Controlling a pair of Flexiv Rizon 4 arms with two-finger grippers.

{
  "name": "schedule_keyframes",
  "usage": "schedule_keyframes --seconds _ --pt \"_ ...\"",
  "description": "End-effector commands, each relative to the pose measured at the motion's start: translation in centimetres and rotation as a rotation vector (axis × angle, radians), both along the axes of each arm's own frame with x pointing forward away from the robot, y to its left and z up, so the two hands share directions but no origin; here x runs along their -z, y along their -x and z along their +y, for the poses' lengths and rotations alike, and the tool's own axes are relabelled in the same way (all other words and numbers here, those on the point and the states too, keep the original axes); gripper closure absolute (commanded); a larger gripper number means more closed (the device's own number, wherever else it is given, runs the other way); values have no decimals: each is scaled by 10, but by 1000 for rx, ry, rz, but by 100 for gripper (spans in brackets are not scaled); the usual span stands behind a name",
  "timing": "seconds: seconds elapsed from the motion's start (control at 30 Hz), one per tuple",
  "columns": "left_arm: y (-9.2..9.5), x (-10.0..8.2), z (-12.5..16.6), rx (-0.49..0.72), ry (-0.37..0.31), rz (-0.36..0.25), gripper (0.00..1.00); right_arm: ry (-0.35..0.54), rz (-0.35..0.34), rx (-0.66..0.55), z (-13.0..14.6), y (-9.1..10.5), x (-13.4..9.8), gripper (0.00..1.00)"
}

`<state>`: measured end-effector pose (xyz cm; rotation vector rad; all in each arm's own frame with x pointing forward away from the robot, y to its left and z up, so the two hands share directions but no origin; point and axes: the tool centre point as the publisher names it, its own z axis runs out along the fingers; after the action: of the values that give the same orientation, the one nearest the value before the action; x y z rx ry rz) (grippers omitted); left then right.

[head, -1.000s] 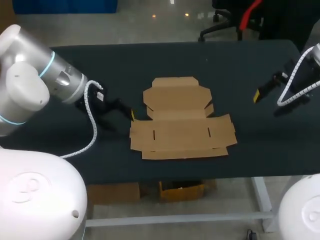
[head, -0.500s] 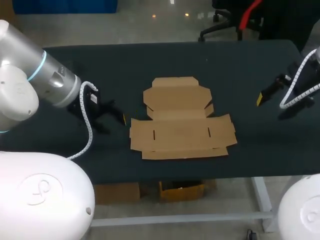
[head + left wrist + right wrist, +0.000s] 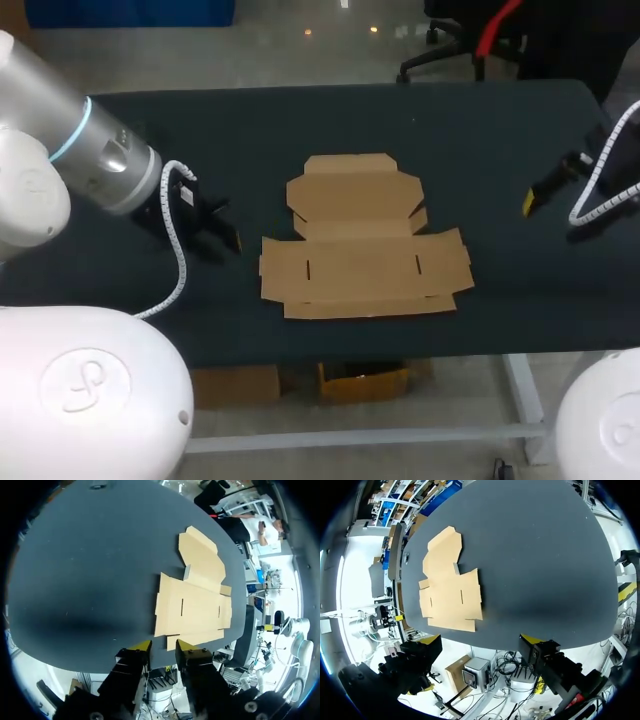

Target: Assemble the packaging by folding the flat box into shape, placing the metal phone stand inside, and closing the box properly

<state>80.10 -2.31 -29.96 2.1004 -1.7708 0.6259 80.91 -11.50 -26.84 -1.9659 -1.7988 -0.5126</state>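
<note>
Both arms have backed away from the flat cardboard box (image 3: pixel 365 245) over the last second. The left gripper (image 3: pixel 228 238), which was almost at the box's left edge, now sits clear of it, and the right gripper (image 3: pixel 528 203) has drifted further toward the right end of the table (image 3: pixel 480 130). The box has not shifted and lies unfolded in the middle of the table, so folding looks not yet begun. The left fingers stand a narrow gap apart with nothing between them; the right fingers are spread wide, also empty. What looks like the metal phone stand shows at the table's far edge in both wrist views. No print, label or logo is legible on the cardboard.
</note>
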Motion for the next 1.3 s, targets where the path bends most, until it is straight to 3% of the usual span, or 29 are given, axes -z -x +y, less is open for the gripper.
schedule_keyframes --seconds 0.03,0.17,0.33,0.37,0.43,0.5,0.57,0.6,0.73,0.9,1.17,1.3 --pt "1 -11 -3 -8 -51 18 87 34 -17 -11 2 10 -7 0" --pt "5 -14 -5 -10 -66 15 100 61 -42 -8 -5 18 -9 0" --pt "12 -18 -7 -9 -79 3 100 55 -59 4 -12 24 -10 0" --pt "13 -19 -7 -9 -81 3 100 50 -64 4 -13 25 -10 13" --pt "15 -20 -8 -9 -85 3 100 48 -65 3 -13 27 -11 17" --pt "17 -21 -8 -10 -90 3 100 47 -68 -7 -13 30 -11 54" --pt "20 -21 -9 -3 -91 9 100 67 -77 -37 -10 33 -11 77" --pt "21 -21 -9 2 -88 13 100 87 -85 -61 -7 34 -10 100" --pt "27 -19 -10 26 -76 28 100 144 -126 -153 1 38 -5 100" --pt "32 -16 -11 27 -83 40 100 132 -131 -183 4 38 -2 100" --pt "45 -5 -13 19 -62 66 100 139 -140 -136 11 51 6 100" --pt "46 6 -14 1 -34 90 100 98 -147 -98 17 58 16 100"
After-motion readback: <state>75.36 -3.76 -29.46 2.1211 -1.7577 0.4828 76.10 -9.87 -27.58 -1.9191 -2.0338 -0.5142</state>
